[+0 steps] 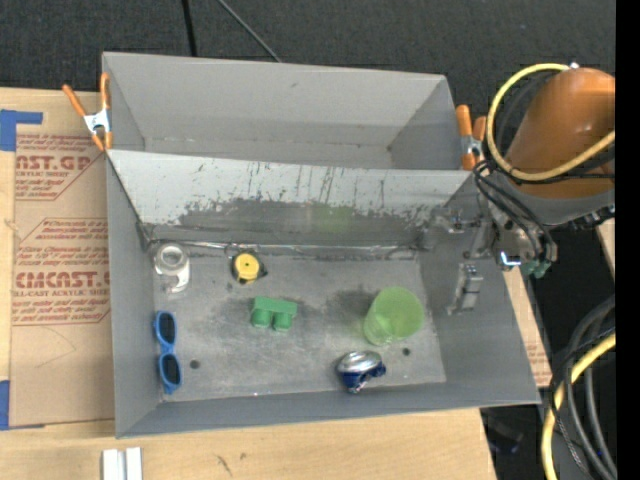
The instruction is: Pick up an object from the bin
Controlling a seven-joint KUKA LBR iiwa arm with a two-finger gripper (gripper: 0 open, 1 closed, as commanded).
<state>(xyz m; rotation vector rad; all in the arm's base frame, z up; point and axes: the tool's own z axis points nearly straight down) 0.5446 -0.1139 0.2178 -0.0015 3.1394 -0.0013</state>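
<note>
**Asker:** Where are you just now?

**Me:** My gripper (465, 290) hangs at the right side of the bin (300, 98), over the foot of its sloping right wall. The arm comes in from that side, so this is where I would naturally be before moving to the middle. The orange cover (560, 118) on my wrist sits higher up, outside the rim.

**Asker:** Are your jaws open?

**Me:** I cannot tell. From this angle they are a grey shape against grey metal. I see nothing held between them.

**Asker:** What is closest to you?

**Asker:** And why that one?

**Me:** The green cup (392, 315), on the floor just to the left of my gripper and not touching it. It seems to lie tipped, with its mouth partly toward the camera, so I judge a grip across its rim or wall would suit it. A crushed blue and silver can (358, 370) lies near it, toward the front wall.

**Asker:** And the rest?

**Me:** They are spread out and well apart from each other: a green block (272, 314) in the middle, a yellow disc (245, 266) and a clear jar (170, 263) near the back wall on the left, and blue sunglasses (165, 348) by the left wall. I think the sloping walls keep everything on the flat floor. Nothing is stacked, so I could come straight down on any one of them.
</note>
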